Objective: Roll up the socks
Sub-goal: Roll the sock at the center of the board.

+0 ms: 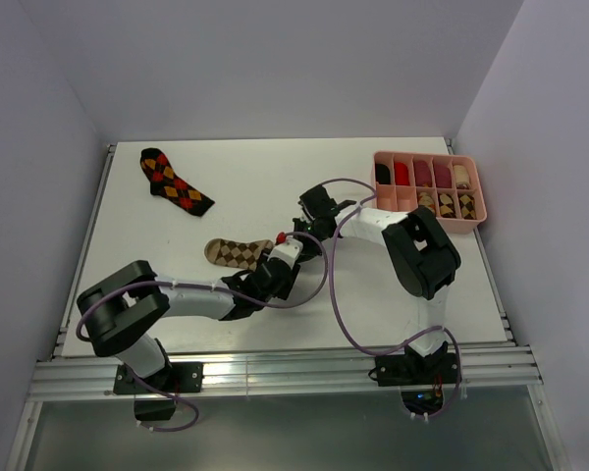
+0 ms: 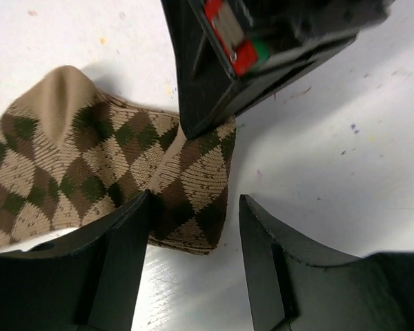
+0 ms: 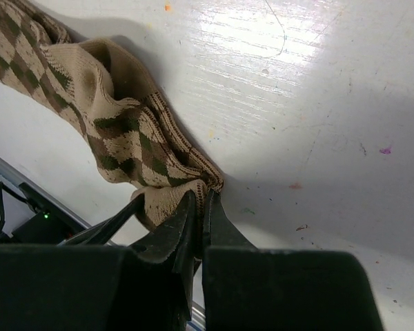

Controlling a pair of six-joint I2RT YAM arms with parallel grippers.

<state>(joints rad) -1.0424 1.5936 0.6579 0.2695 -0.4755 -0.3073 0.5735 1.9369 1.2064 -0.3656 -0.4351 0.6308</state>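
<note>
White bench (image 1: 275, 186), tan sock (image 1: 238, 252) mid-bench, both claws at it.
R claw (image 3: 205, 200) clenched on sock edge; L claw (image 2: 194, 207) released, straddling sock end. Risk: thin pinch slips if L tugs, sock flops flat.

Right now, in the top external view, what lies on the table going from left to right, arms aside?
black-red-orange argyle sock → tan-brown argyle sock → pink divided tray holding rolled socks
</note>
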